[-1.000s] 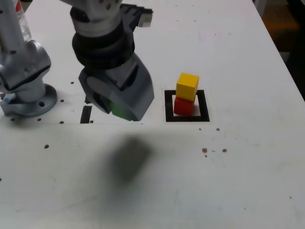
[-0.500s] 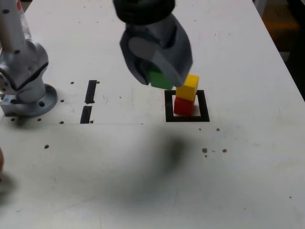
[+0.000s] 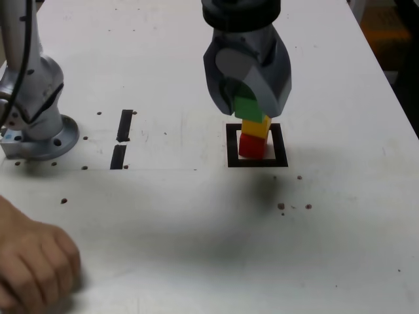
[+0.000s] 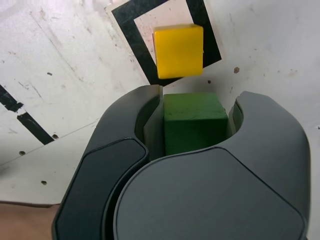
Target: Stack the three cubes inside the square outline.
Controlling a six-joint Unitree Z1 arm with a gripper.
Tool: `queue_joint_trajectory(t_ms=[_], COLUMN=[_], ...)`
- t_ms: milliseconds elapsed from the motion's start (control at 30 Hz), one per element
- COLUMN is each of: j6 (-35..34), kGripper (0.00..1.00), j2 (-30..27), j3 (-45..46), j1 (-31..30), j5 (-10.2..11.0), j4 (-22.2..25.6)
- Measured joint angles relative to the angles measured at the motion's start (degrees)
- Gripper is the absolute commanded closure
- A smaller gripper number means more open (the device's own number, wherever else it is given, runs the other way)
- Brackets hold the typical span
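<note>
Cubes are sitting on a white worktop (image 3: 196, 235) that is filling nearly the whole exterior view, its surface speckled with small dark holes and scuffs. Dark floor is showing past the worktop's edge at the exterior view's right. The arm's grey base (image 3: 36, 124) is standing near the worktop's edge at the exterior view's left, with two short black bars (image 3: 122, 139) lying just beside it toward the middle. A person's hand (image 3: 33, 265) is resting on the worktop at the near corner on the exterior view's left.

The gripper (image 3: 247, 104) is hanging over the middle of the worktop, clenched on the green cube (image 3: 249, 107); in the wrist view the jaws are pressing against two opposite sides of the green cube (image 4: 194, 122). The outline (image 3: 281, 145) is lying on the worktop directly under the gripper, and the wrist view is showing the outline (image 4: 129, 35) beyond the jaw tips.

The red cube (image 3: 251, 146) is sitting inside the outline, and the yellow cube (image 3: 255, 127) is resting on top of it. The green cube is hanging right above the yellow one; whether they are touching cannot be told. In the wrist view the yellow cube (image 4: 178, 50) is lying just beyond the green one.
</note>
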Motion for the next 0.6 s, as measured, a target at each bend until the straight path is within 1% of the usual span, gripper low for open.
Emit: queue_joint_trajectory(t_ms=[400,600], j6=[2.03,2.84], kGripper=[0.95,0.92], j2=[1.78,1.92], j3=[-0.29,0.07], j1=[2.82,3.75], j5=[-0.44,-0.48], j4=[-1.48,-2.21])
